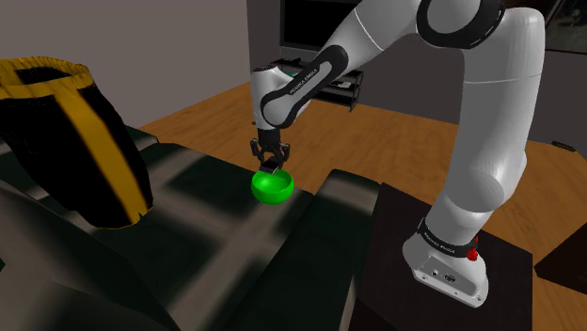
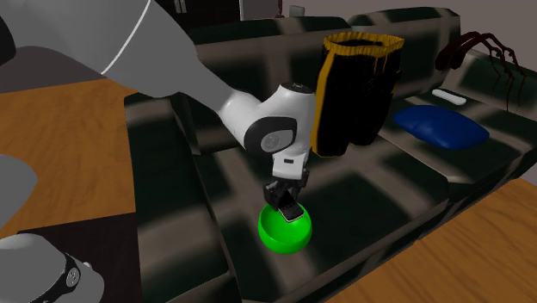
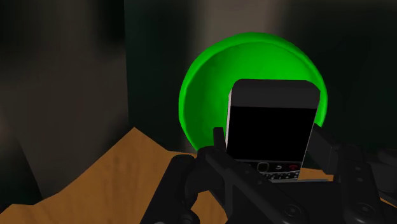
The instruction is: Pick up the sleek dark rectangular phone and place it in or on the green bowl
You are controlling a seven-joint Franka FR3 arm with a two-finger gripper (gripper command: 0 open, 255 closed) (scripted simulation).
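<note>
White arm (image 1: 491,141), dark joints (image 1: 461,21), all-black claw (image 1: 271,165)

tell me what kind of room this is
Probably a living room: a dark sofa with a blue cushion on it, standing on a wooden floor.

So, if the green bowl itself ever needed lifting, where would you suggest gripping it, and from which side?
Its rim, from straight above, I would say. The green bowl sits upright and open on the sofa cushion, and looks wider than the phone that the fingers clasp, so spanning it seems unlikely; one finger inside the wall, one outside, should work.
</note>
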